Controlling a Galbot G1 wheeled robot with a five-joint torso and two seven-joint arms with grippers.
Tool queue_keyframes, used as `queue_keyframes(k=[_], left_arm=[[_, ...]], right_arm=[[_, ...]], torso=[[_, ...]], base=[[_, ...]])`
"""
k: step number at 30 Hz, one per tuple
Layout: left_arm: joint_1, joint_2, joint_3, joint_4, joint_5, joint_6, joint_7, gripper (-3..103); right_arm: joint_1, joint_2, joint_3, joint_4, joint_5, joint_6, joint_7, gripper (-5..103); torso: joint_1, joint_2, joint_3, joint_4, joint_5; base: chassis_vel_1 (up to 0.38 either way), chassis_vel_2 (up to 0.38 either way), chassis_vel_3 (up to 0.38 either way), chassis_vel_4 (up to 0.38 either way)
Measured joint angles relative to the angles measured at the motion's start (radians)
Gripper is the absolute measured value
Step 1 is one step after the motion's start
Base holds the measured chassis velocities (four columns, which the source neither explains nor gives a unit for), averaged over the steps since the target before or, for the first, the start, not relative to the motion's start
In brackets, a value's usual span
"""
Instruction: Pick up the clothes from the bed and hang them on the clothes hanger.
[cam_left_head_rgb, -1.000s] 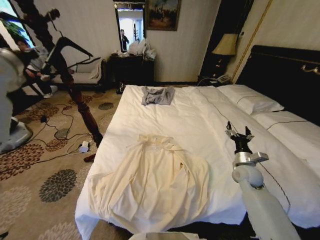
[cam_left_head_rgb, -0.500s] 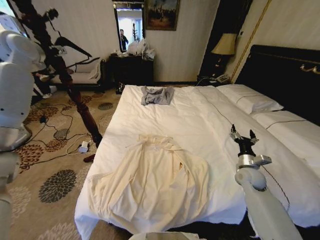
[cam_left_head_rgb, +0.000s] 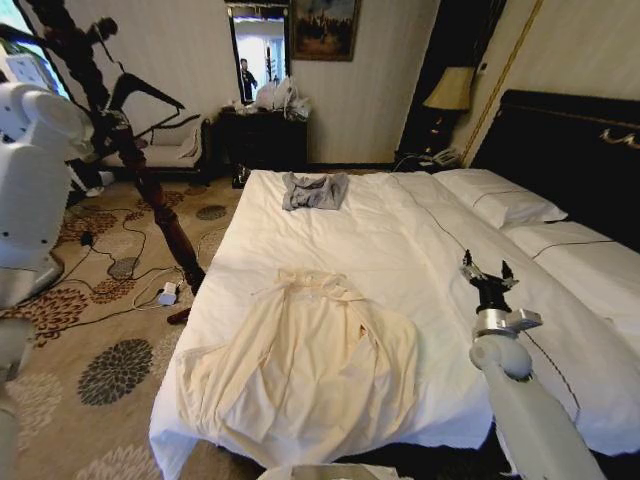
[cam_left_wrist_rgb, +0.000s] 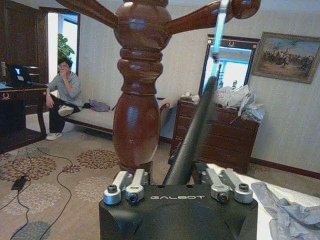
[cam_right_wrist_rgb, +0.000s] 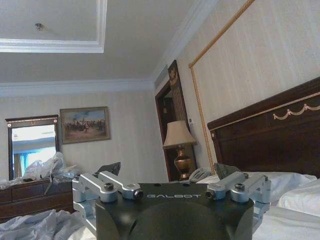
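The cream garment (cam_left_head_rgb: 305, 375) lay spread at the bed's (cam_left_head_rgb: 400, 250) near edge, at about 6 o'clock in the head view, untouched. The right gripper (cam_left_head_rgb: 487, 269) hovered at 4 o'clock over bare sheet, fingers apart and empty. At 10 o'clock the left gripper (cam_left_wrist_rgb: 177, 182) was closing on the black clothes hanger (cam_left_wrist_rgb: 192, 137), close beside the coat stand (cam_left_wrist_rgb: 135, 95). A good move would probably swing the hanger clear of the stand's branches. A grey garment (cam_left_head_rgb: 314, 190) lay far up the bed.
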Motion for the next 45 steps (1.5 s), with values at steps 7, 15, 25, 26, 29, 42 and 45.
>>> queue_keyframes(k=[7,15,25,26,29,42,45], left_arm=[[-0.002,-0.007,-0.001,-0.006,-0.016,-0.001,0.002,20],[0.003,-0.017,-0.011,-0.017,-0.004,-0.036,0.055,19],[0.047,-0.006,-0.070,-0.170,-0.060,-0.116,0.112,19],[0.056,-0.002,-0.077,-0.194,-0.068,-0.116,0.110,19],[0.139,0.023,-0.118,-0.321,-0.105,-0.101,0.086,19],[0.626,0.075,-0.313,-0.710,-0.185,-0.144,0.046,19],[0.805,0.065,-0.356,-0.817,-0.192,-0.189,0.059,19]], right_arm=[[-0.005,0.001,0.003,-0.004,-0.003,0.000,0.003,100],[-0.002,-0.002,0.005,-0.014,-0.005,0.001,0.006,100],[0.004,0.002,-0.001,-0.027,-0.019,0.002,0.008,100],[0.004,0.002,-0.001,-0.029,-0.019,0.003,0.008,100],[0.004,0.002,-0.003,-0.035,-0.022,0.005,0.008,100],[-0.016,-0.003,-0.012,-0.047,-0.042,0.009,0.005,100],[-0.024,-0.014,-0.027,-0.053,-0.050,0.011,-0.002,100]], torso=[[0.000,0.000,0.000,0.0001,0.0000],[0.000,0.000,0.000,0.0000,0.0000],[0.000,0.000,0.000,-0.0002,-0.0001],[0.000,0.000,0.000,0.0000,0.0005],[0.000,0.000,0.000,-0.0001,0.0002],[0.000,0.000,0.000,0.0005,0.0006],[0.000,0.000,0.000,-0.0008,0.0001]], base=[[0.000,0.000,0.000,0.000],[0.000,0.000,0.000,0.000],[0.000,0.000,0.000,0.000],[0.000,0.000,0.000,0.000],[0.000,0.000,0.000,0.000],[0.000,0.000,0.000,0.000],[0.000,0.000,0.000,0.000]])
